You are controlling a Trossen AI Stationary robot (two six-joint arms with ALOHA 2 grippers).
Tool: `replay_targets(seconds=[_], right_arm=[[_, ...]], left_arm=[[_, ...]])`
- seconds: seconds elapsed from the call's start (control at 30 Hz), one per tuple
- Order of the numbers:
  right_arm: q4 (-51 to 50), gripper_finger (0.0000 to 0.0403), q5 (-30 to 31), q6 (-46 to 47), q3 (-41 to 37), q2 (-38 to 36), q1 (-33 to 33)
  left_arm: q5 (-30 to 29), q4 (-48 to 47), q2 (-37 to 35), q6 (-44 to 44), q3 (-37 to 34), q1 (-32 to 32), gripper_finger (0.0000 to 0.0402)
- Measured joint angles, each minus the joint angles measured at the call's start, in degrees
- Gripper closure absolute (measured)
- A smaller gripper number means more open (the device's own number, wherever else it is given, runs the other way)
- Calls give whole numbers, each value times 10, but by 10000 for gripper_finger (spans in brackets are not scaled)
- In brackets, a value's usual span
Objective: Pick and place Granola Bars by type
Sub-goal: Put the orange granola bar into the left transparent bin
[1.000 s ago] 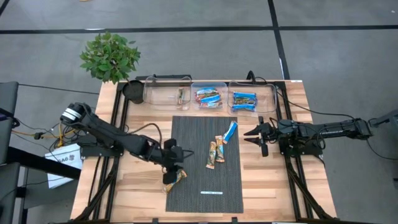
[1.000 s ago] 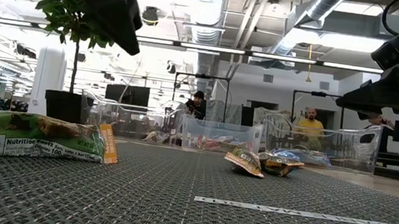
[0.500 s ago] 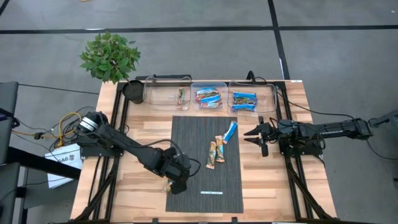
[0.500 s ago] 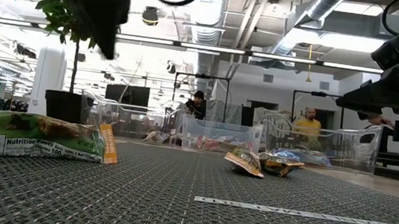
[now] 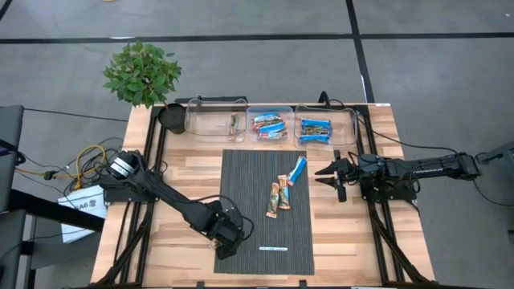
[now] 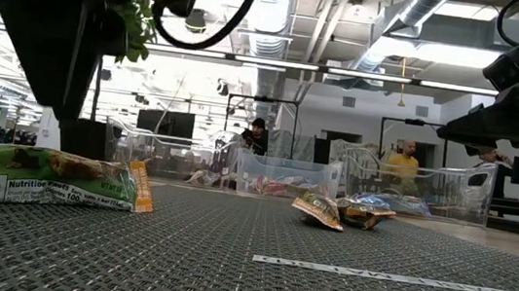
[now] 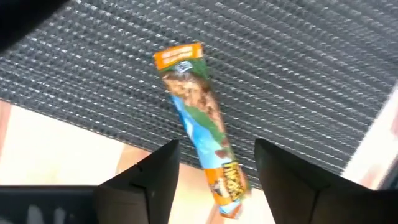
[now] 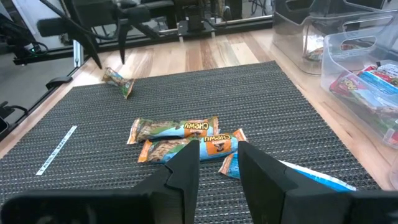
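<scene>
One granola bar [image 7: 204,127] lying between open left claw [image 7: 214,168] fingers, unheld

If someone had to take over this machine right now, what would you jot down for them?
Left gripper: open, low over a tan-orange bar lying across the left edge of the dark mat, not gripped.
Right gripper: empty, waiting at the mat's right edge.
Done: bars already lie in the three clear bins at the back.
Left: that bar, two tan-orange bars and one blue bar mid-mat.
</scene>
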Motion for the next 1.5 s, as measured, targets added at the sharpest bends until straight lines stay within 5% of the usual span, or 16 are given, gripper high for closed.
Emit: replay_targets(seconds=[0.3, 1.5], right_arm=[[0, 301, 0, 0, 0, 0, 0], [1, 301, 0, 0, 0, 0, 0]], left_arm=[[14, 29, -2, -22, -35, 0, 170], [-19, 51, 45, -3, -51, -1, 188]])
